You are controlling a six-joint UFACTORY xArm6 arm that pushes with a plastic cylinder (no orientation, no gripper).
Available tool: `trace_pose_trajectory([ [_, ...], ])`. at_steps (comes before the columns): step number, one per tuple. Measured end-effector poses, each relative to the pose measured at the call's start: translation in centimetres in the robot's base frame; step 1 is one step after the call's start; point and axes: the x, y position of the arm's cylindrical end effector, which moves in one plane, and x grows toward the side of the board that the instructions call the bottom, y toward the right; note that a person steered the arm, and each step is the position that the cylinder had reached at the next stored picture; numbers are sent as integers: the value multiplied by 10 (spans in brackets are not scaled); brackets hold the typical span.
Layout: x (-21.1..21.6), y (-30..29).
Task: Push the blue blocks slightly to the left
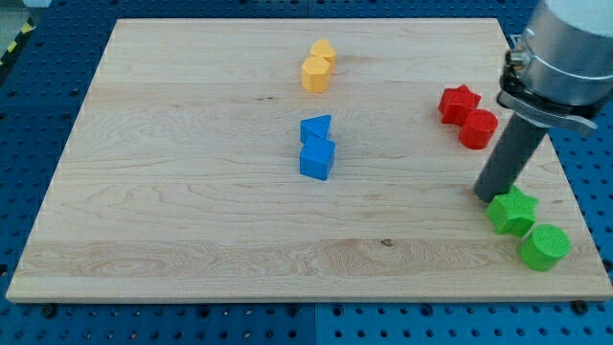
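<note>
Two blue blocks sit touching near the board's middle: a blue triangle (316, 128) above a blue cube (317, 159). My tip (486, 195) rests on the board at the view's right, far to the right of the blue blocks, just upper-left of the green star (512, 211) and below the red cylinder (478, 128).
A red star (459, 103) touches the red cylinder at the right. A green cylinder (544, 247) lies by the green star at the lower right. Two yellow blocks (318, 65) sit together near the top middle. The wooden board (192, 192) lies on a blue perforated table.
</note>
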Motion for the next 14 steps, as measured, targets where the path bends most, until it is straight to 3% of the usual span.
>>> trace_pose_trajectory([
  [2, 4, 22],
  [4, -47, -54],
  [5, -53, -59],
  [9, 13, -74],
  [14, 6, -87],
])
